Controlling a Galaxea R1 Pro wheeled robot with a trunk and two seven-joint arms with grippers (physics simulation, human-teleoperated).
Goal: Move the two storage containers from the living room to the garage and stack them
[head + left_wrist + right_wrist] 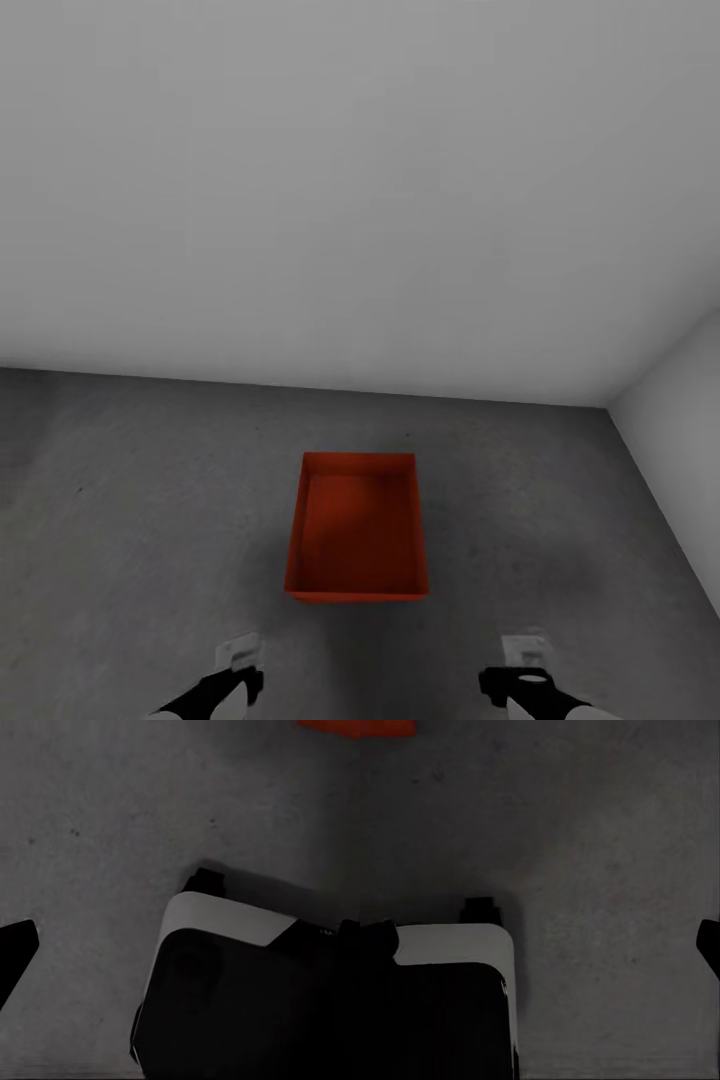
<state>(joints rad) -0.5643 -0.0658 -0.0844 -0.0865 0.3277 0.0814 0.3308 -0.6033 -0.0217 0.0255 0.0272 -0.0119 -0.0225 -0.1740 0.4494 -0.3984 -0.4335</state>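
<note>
The left end effector (pixel 240 655) sits low at the head view's near edge, pale at the tip and black behind, holding nothing. In the left wrist view one dark fingertip (pixel 16 945) stands far off to the side over bare floor, so the fingers are spread apart. The right end effector (pixel 525 650) mirrors it on the other side, also empty, and in the right wrist view its dark fingertip (pixel 710 941) shows at the far edge, likewise spread wide. Both hang above the dark grey speckled concrete floor (pixel 150 520) (a white-and-black rounded part of the robot's body (pixel 225 967) also looms in each wrist view).

Between and ahead of the two end effectors, apart from both, rests one orange-red rectangular open-top storage container (pixel 357 527), flat on the floor with its long side running away from the robot; its inside looks empty. A sliver of it shows at the corner of each wrist view. Behind it rises a plain white wall (pixel 350 200), meeting a second white wall (pixel 680 420) at the right.
</note>
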